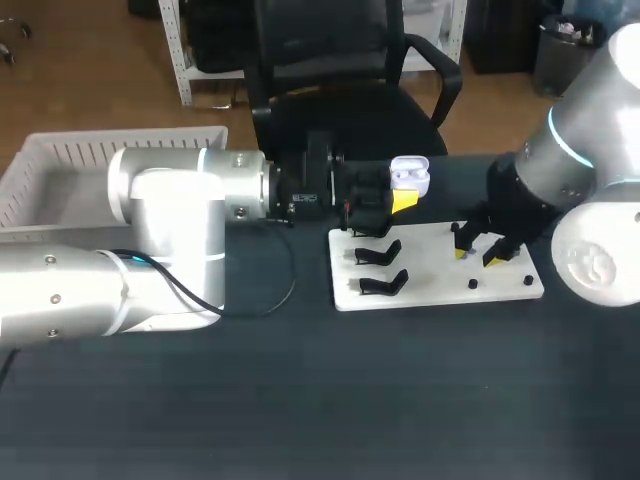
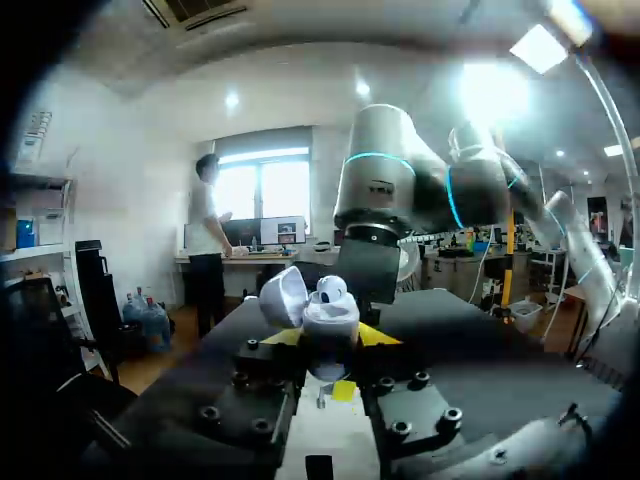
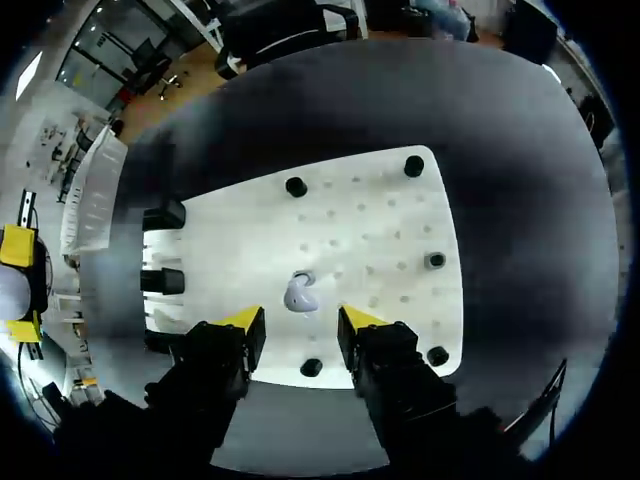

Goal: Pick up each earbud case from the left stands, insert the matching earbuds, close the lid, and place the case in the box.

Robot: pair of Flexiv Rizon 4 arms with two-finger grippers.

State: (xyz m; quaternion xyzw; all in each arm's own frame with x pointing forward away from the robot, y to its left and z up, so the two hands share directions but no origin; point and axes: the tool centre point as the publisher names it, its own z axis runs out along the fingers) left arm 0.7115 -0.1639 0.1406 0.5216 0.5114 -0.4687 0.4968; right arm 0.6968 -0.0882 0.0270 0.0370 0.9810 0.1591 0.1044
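Observation:
My left gripper is shut on a white earbud case and holds it above the far edge of the white board. In the left wrist view the case sits between the yellow tips with its lid swung open and one earbud seated inside. My right gripper hangs over the board's right part. Its fingers stand open on either side of a loose white earbud lying on the board, just ahead of the right gripper; neither tip touches it.
Three empty black stands stand on the board's left part. Small black pegs dot the board. A white basket sits at the table's far left. A cable loops on the dark tabletop beside my left arm.

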